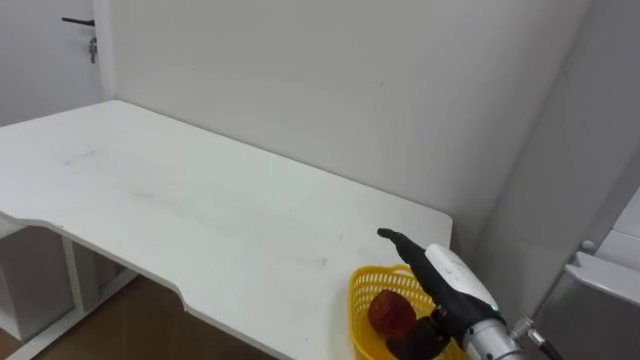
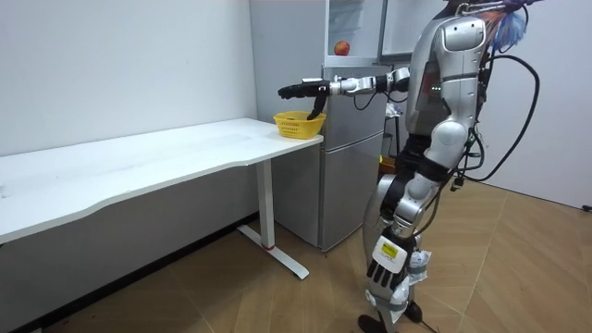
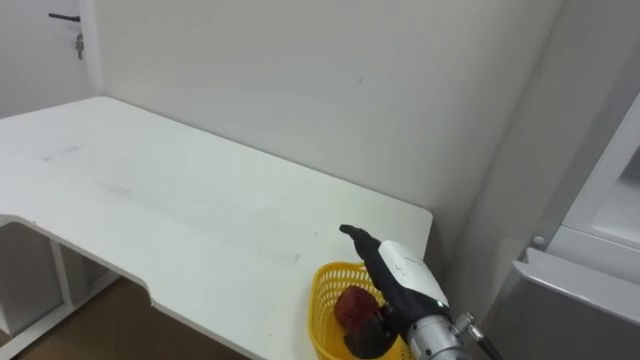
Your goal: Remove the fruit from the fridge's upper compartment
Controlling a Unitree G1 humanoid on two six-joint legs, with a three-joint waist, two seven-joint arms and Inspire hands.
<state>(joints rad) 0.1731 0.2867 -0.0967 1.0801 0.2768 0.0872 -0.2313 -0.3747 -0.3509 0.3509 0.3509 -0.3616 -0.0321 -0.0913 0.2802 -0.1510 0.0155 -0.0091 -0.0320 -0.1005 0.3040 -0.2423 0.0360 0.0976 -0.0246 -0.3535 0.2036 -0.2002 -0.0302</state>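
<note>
Apple (image 1: 390, 312) sits low in the yellow basket (image 1: 358, 318), at the right end of the table (image 1: 200, 210), close to its near edge. Right hand (image 1: 455, 280) is over it: fingers straight, reaching past the basket's far rim, thumb hanging down on the near side of the apple, so hand apart, not clamped. Can't tell if the thumb touches the apple.

Fridge (image 2: 356, 157) stands just right of the table, w/ another reddish fruit (image 2: 342, 48) on its upper shelf. Robot stands upright in front of the fridge. Left hand (image 2: 384, 268) hangs by its leg; can't tell its state.

Looks like the drop-off step, apple prob. already let go.

To do it well:
- Lift the hand straight up first, then pull back toward the fridge. The thumb is inside the rim, so a sideways pull could hook the basket.
- Basket is light and near the table edge, so a snag could tip it or drag it off.
- Go slow until the thumb clears the rim.
- Check the apple stays put before turning away.
</note>
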